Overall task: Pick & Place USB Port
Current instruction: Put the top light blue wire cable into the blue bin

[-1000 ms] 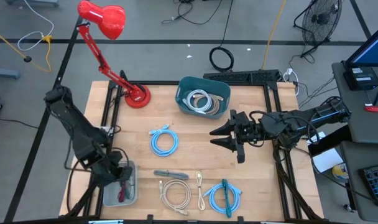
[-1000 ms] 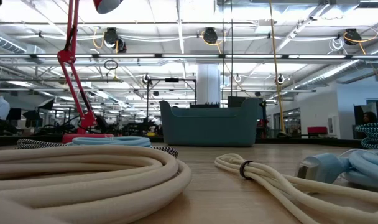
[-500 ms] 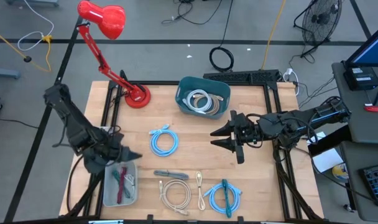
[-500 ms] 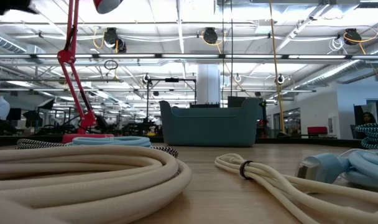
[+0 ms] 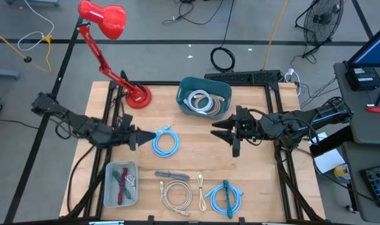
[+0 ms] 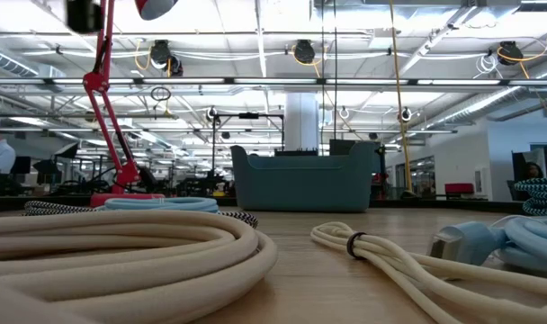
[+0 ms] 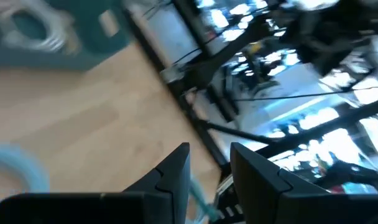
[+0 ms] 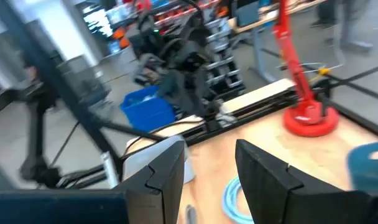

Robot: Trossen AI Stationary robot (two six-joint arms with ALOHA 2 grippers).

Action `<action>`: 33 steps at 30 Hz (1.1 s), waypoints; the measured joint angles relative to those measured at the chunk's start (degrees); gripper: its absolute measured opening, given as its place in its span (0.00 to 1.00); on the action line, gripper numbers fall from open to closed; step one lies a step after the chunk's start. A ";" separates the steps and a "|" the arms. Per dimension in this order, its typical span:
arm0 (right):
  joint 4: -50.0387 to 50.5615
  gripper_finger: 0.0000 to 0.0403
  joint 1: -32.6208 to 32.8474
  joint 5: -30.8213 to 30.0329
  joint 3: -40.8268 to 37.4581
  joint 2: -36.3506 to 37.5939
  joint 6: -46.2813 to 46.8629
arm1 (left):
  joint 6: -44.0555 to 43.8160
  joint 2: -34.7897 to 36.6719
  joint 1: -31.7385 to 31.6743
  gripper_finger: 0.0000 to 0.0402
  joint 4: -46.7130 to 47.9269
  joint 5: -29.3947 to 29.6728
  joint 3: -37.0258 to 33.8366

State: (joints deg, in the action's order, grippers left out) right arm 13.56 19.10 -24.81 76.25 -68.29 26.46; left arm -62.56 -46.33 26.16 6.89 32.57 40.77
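Both grippers are hanging parted and empty: the left gripper [image 5: 135, 137] beside the light-blue cable coil [image 5: 165, 142], the right gripper [image 5: 230, 132] near the teal bin [image 5: 204, 95]; the left wrist view is blurring, perhaps from motion.

you get one overhead view straight down on the table [image 5: 252, 187]; one low, level toward twelve o'clock. both share the teal bin [image 5: 204, 97], red lamp [image 6: 112, 117].
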 joint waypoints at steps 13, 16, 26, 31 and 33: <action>-0.15 0.33 -1.81 -14.15 0.02 -3.70 -0.11 | 26.08 -0.97 -16.89 0.29 -4.98 -21.25 0.04; -0.17 0.33 -2.81 -14.09 0.02 -5.98 -0.11 | 32.08 -2.04 -18.52 0.29 -4.90 -25.74 0.04; -0.06 0.33 -6.50 -2.27 0.02 -12.15 3.36 | 30.99 -8.61 -22.10 0.29 -4.52 -38.71 0.03; -0.39 0.33 -7.09 -0.14 0.00 -13.42 4.38 | 32.95 -12.74 -21.91 0.29 3.59 -40.54 0.04; -1.02 0.33 -7.05 -0.10 0.00 -13.29 4.39 | 33.36 -14.47 -21.84 0.29 6.87 -41.80 0.04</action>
State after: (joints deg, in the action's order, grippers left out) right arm 12.54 12.05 -24.91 76.25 -81.59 30.85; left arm -29.20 -60.79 4.32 13.76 -9.23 40.82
